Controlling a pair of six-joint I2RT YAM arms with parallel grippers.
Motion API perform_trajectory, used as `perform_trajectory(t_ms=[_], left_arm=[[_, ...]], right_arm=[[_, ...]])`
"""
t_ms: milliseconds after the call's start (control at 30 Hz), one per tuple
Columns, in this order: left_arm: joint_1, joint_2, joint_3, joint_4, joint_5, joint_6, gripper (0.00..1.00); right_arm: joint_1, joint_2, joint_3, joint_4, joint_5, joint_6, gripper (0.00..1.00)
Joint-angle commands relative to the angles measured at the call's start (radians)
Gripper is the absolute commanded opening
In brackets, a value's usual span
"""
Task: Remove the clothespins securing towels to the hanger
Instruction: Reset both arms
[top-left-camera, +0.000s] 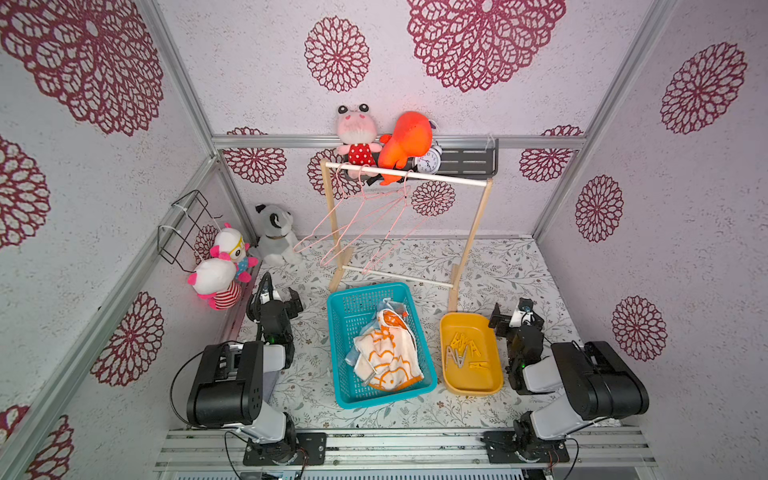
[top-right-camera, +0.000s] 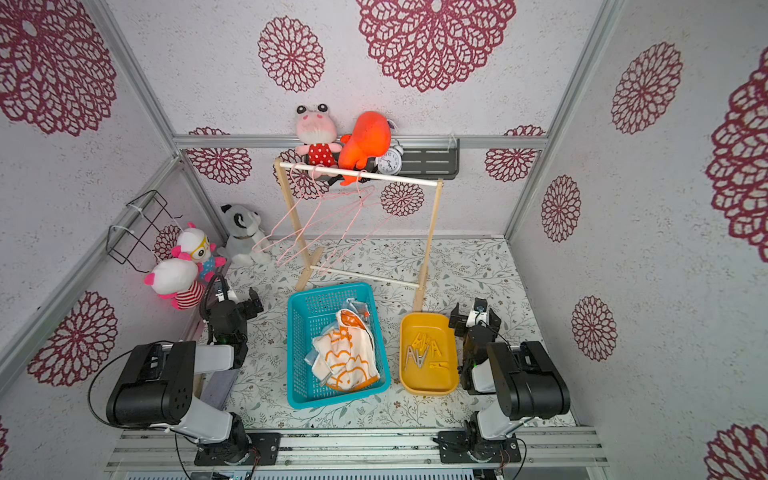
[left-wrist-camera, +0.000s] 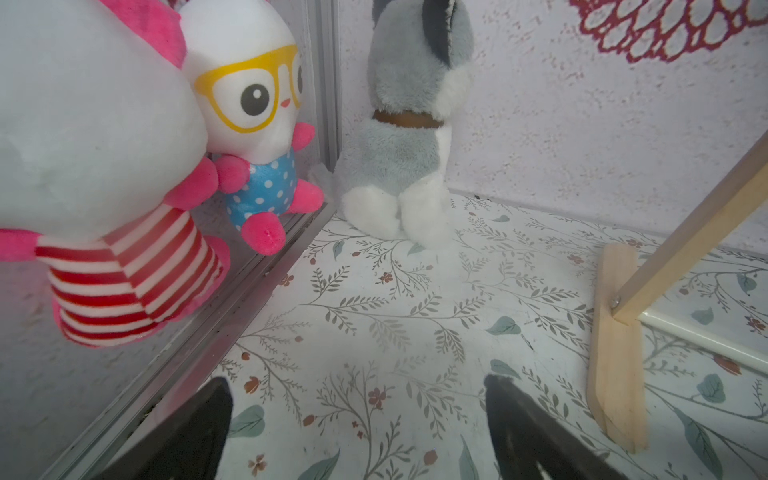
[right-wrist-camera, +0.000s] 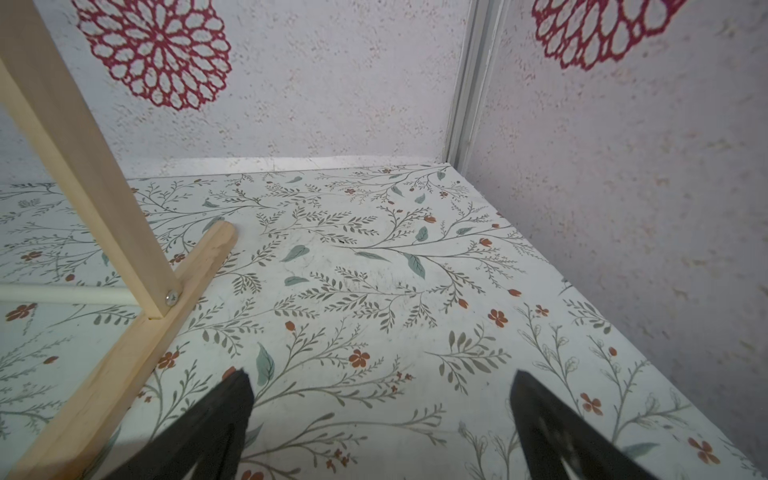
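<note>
Several yellow and beige clothespins (top-left-camera: 463, 349) (top-right-camera: 424, 351) lie loose in a yellow tray (top-left-camera: 492, 374). The towels (top-left-camera: 386, 353) (top-right-camera: 345, 353), white with orange prints over light blue ones, are heaped in a teal basket (top-left-camera: 338, 353). Three pink wire hangers (top-left-camera: 386, 193) hang bare on the wooden rack (top-left-camera: 436, 177). My left gripper (top-left-camera: 280, 293) (left-wrist-camera: 357, 399) sits low, left of the basket, open and empty over the floral table. To the right of the tray, my right gripper (top-left-camera: 516, 318) (right-wrist-camera: 380, 382) is likewise open and empty, near the rack's right foot (right-wrist-camera: 124, 353).
Plush toys (left-wrist-camera: 124, 166) hang at the left wall close to my left gripper, and a grey plush (top-left-camera: 274, 232) sits in the back corner. The rack's left foot (left-wrist-camera: 615, 353) is beside my left gripper. A shelf (top-left-camera: 469, 160) holds plush toys and a clock.
</note>
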Motion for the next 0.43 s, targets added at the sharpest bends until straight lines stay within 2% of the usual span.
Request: perform_trajectory(t_ms=[0, 300, 400], left_arm=[[0.006, -0.003, 0.004, -0.007, 0.006, -0.003, 0.98], [0.007, -0.003, 0.006, -0.010, 0.008, -0.003, 0.98], [0.007, -0.003, 0.004, -0.008, 0.008, -0.003, 0.98]], right_arm=[[-0.009, -0.012, 0.028, -0.027, -0.014, -0.010, 0.99], [-0.008, -0.011, 0.000, 0.030, -0.006, -0.010, 0.99], [-0.010, -0.011, -0.008, 0.043, 0.035, 0.009, 0.99]])
